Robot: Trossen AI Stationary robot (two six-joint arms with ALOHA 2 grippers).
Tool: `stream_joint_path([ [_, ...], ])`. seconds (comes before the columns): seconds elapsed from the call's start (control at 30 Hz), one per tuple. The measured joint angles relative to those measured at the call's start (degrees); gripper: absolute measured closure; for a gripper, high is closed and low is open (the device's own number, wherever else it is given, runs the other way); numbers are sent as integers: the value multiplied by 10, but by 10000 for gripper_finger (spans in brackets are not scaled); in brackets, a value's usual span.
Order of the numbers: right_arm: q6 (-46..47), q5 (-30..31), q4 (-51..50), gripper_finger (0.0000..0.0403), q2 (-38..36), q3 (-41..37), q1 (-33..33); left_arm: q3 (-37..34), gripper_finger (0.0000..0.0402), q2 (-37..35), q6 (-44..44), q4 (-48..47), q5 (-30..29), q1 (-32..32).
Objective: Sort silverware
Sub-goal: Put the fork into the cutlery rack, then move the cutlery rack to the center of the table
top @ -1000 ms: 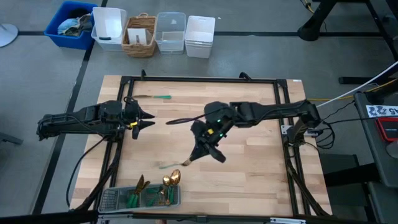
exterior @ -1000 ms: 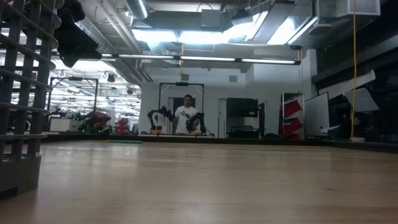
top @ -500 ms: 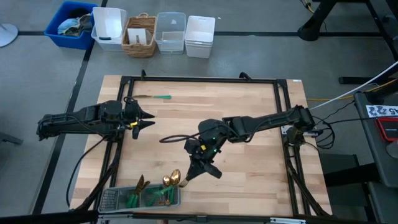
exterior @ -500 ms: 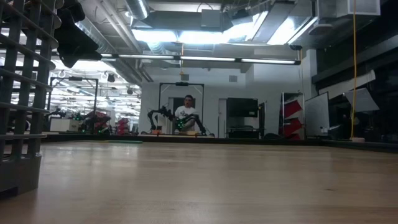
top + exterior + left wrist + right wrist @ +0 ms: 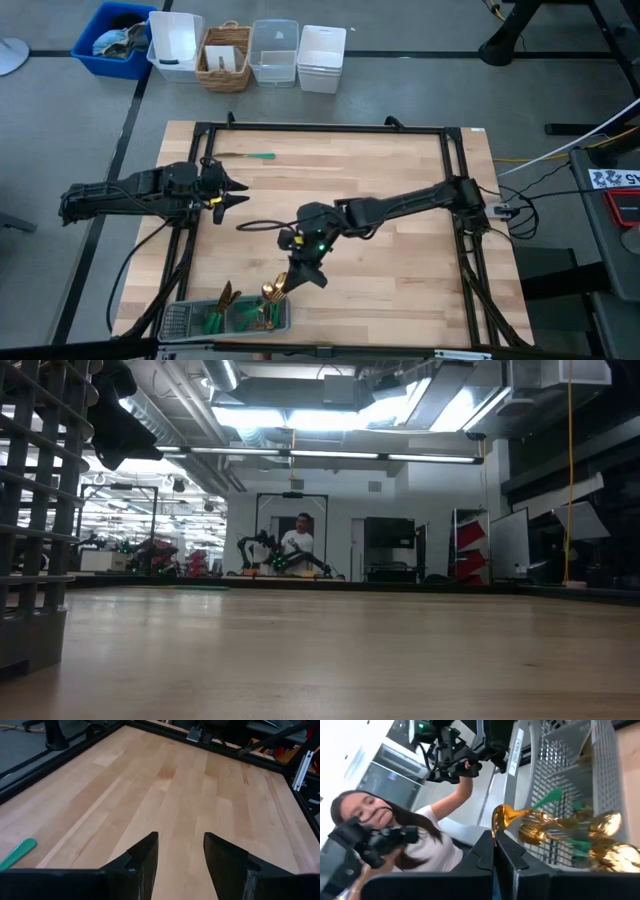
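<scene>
With its two dark fingers pressed together on a gold-headed spoon, the right gripper hangs well above the near end of the wooden table, right beside the grey mesh compartment tray. In the right wrist view the spoon's shiny gold bowl stands up between the fingertips, tilted; its green handle reaches away from the fingers over the tray. Beyond it, the tray holds several more pieces of silverware: polished gold spoon bowls lying together, with slim teal-green handles pointing up and away among them. The high view shows the same gold heads and green handles in the tray's middle and right compartments, while its left compartment shows only mesh.

One further piece, a teal-handled utensil, lies flat near the far edge of the table, well apart from the tray. The left gripper hovers over the left part of the table, its fingers spread with nothing between them. No readable writing appears on any piece.

A person shows in the room beyond the table.
</scene>
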Motion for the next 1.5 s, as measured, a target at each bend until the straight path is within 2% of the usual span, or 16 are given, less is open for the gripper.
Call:
stream_joint_path([
  [0.2, 40, 7, 39, 400, 30, 0, -1, 0, 253, 1, 17, 1, 0, 0],
  [0.47, 53, 73, 55, 398, 47, 0, -1, 0, 253, 1, 28, -14, 0, 0],
  [1.0, 42, 87, 54, 324, 47, 0, -5, 0, 253, 1, 26, -20, 0, 0],
  [1.07, 19, 65, 54, 323, 47, 0, -12, 0, 253, 1, 25, -20, 0, 0],
  [1.27, -56, -80, 54, 324, 47, 0, -70, 0, 253, 1, -21, -21, -42, 0],
  [1.5, -190, -142, 53, 325, 47, 0, -160, 0, 253, 1, -48, -33, -56, 0],
])
